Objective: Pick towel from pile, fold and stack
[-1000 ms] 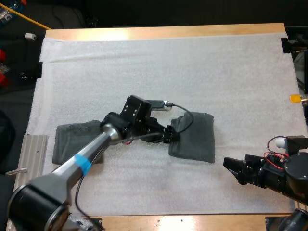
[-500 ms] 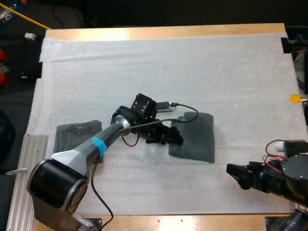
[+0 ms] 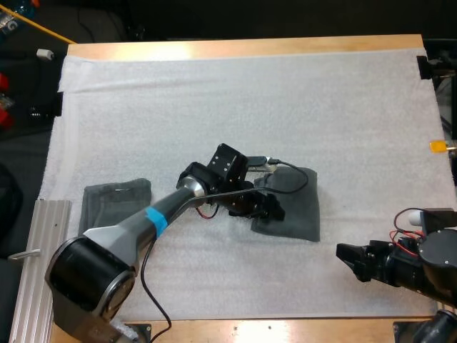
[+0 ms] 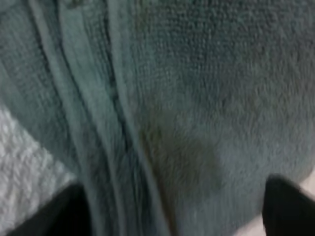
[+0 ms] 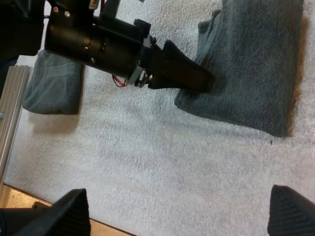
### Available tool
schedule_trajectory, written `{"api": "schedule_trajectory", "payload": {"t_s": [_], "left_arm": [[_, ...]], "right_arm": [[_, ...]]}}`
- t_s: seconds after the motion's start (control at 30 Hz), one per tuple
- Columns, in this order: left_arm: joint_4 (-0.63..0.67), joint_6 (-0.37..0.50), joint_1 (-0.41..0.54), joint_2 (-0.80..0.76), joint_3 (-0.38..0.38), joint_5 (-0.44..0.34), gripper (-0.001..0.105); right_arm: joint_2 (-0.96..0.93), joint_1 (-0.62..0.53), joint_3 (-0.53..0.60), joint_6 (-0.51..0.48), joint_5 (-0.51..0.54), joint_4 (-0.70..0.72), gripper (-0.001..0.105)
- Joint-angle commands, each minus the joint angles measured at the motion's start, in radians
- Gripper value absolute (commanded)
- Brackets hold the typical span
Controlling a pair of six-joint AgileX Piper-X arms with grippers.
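Two arms over a white mat (image 3: 285, 107) on a wooden table (image 3: 243, 48), seen from above and from both wrists.

The left arm is extended from the near left corner across the mat, and the left gripper (image 3: 275, 211) is placed at the near left edge of a folded towel (image 3: 296, 207). In the left wrist view its two black fingers (image 4: 288, 206) are seen set wide apart, with the grey-green cloth spread between them. Several layered hems are seen running side by side along the towel's edge, next to a patch of bare mat. No cloth is seen pinched between the fingers. In the right wrist view the left gripper is seen from the side, its tip resting at the towel's edge.

The folded towel is laid flat slightly right of the mat's centre. A second towel (image 3: 114, 204) is laid on the left part of the mat, well apart from the first. Its near right corner is hidden under the left arm.

The right gripper (image 3: 345, 260) is held high over bare mat at the near right. It is pointed towards the folded towel and kept clear of it. Its fingers (image 5: 74, 211) are spread wide and nothing is held between them.

A ribbed metal plate (image 3: 28, 250) is seen at the table's near left edge.
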Motion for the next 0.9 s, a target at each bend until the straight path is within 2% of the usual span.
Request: {"api": "schedule_trajectory", "payload": {"t_s": [0.0, 0.17, 0.33, 0.47, 0.57, 0.63, 0.73, 0.87], "left_arm": [[0.002, -0.023, -0.002, 0.012, -0.009, 0.009, 0.07], [0.01, -0.035, -0.005, 0.016, -0.032, 0.039, 0.068], [-0.012, -0.071, -0.038, 0.023, -0.04, 0.025, 0.047], [-0.008, -0.078, -0.06, 0.033, -0.044, -0.005, 0.041], [0.01, -0.078, -0.059, 0.033, -0.056, 0.0, 0.024], [0.044, -0.058, -0.059, 0.031, -0.073, -0.001, 0.003], [0.081, -0.011, -0.059, 0.014, -0.095, -0.012, 0.0], [0.171, 0.078, -0.059, -0.034, -0.123, -0.083, 0.0]], "right_arm": [[-0.001, 0.002, -0.005, 0.003, -0.003, 0.002, 0.071], [-0.001, 0.002, -0.005, 0.003, -0.006, 0.002, 0.071], [-0.001, 0.002, -0.005, 0.003, -0.006, 0.002, 0.071], [-0.001, 0.002, -0.005, 0.007, -0.01, 0.002, 0.071], [-0.001, 0.002, -0.005, 0.007, -0.01, 0.002, 0.071], [-0.001, 0.002, -0.005, 0.007, -0.01, 0.002, 0.071], [-0.001, 0.002, -0.005, 0.007, -0.01, 0.002, 0.071], [-0.001, 0.002, -0.005, 0.007, -0.01, 0.002, 0.071]]}}
